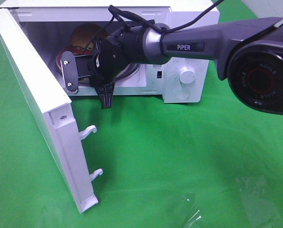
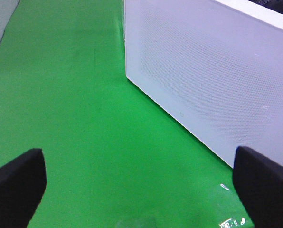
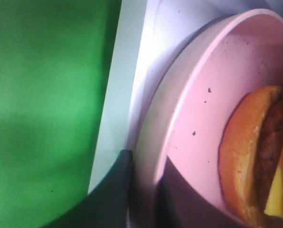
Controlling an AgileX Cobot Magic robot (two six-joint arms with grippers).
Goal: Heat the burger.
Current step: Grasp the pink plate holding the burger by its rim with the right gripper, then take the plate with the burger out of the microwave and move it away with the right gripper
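The burger (image 1: 84,35) sits inside the open microwave (image 1: 179,76) on a pink plate (image 1: 61,54). In the right wrist view the burger (image 3: 255,156) shows its bun, patty and yellow cheese on the plate (image 3: 203,118). My right gripper (image 1: 77,64) reaches into the oven mouth. Its dark fingers (image 3: 110,199) close on either side of the plate's rim, so the right gripper (image 3: 146,175) is shut on the plate. My left gripper (image 2: 141,190) is open and empty over the green cloth, and it is out of the high view.
The microwave door (image 1: 37,95) swings wide open to the left, with two latch hooks (image 1: 89,130) sticking out. The left wrist view faces its outer panel (image 2: 212,71). Clear plastic film (image 1: 255,194) lies on the green cloth at the front right.
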